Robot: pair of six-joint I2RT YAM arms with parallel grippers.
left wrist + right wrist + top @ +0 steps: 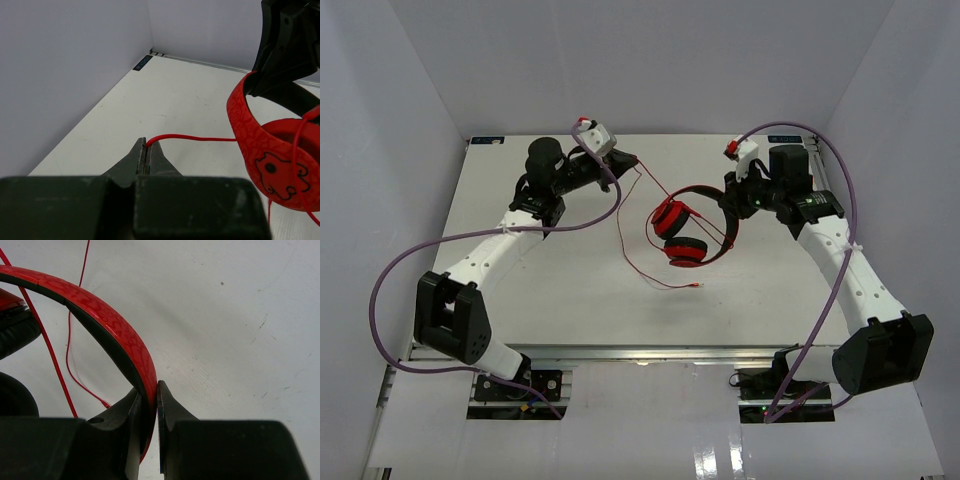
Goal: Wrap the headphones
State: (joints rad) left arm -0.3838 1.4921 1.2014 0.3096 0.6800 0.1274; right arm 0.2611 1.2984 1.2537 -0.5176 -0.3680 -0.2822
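- Left arm: I see it rising from its base at the near-left corner, elbow bent outward. The forearm reaches to the far-left part of the table (560, 290), with the wrist pointing right toward the centre.
- Left gripper (146, 145): clenched. My wrist view shows the jaws pressed together with the thin red cord (190, 137) pinched at their very tip.
- Right arm: it extends from the near-right base along the right side of the table, with the wrist turned left toward the centre.
- Right gripper (152, 390): clamped on the headband of the headphones (110, 320). The red band with its black inner edge passes straight between the two fingers.
- Headphones: they sit mid-table in the overhead view, between the two grippers. The headband is on the right gripper's side, and both ear cups (670, 215) face the left arm.
- Cord: one stretch runs from the left gripper's tip across to the upper ear cup. The rest trails toward the near side, and its free end lies on the table just below the cups.
- I cannot tell whether the lower cup touches the table.
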